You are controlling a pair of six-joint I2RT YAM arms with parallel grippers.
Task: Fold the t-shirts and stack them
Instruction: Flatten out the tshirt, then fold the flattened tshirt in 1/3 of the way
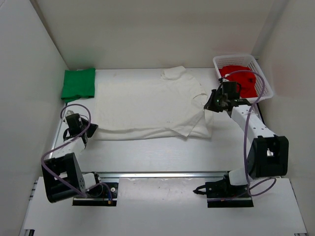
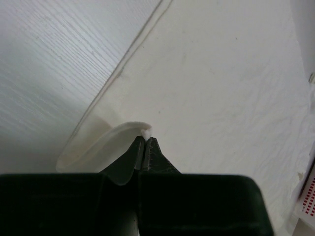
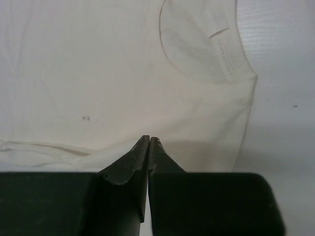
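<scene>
1. Green shirt (image 1: pixel 78 83): we find it folded into a compact rectangle at the far left corner of the table (image 1: pixel 147 152), just beside the white shirt's far left corner.
2. White shirt (image 1: pixel 147 105): we find it spread flat across the middle of the table, with the collar at the right edge. One sleeve lies at the far edge, and the near right corner is turned over on itself. It is lightly wrinkled and carries a few small dark specks.
3. Red shirt (image 1: pixel 236 78): we see it bunched inside the basket (image 1: pixel 235 59), at the far right corner of the table. It is well apart from the green shirt.
4. Left gripper (image 2: pixel 146 139): we place it at the white shirt's near left corner. Its jaws are pinched on a small fold of the white shirt's edge. That fold is lifted off the table in a curl, and a nub of cloth shows between the tips.
5. Right gripper (image 3: pixel 149 140): we place it above the white shirt's right side, near the collar and just in front of the basket. Its jaws are pressed fully together with no gap. We cannot tell whether any cloth is caught between them.
</scene>
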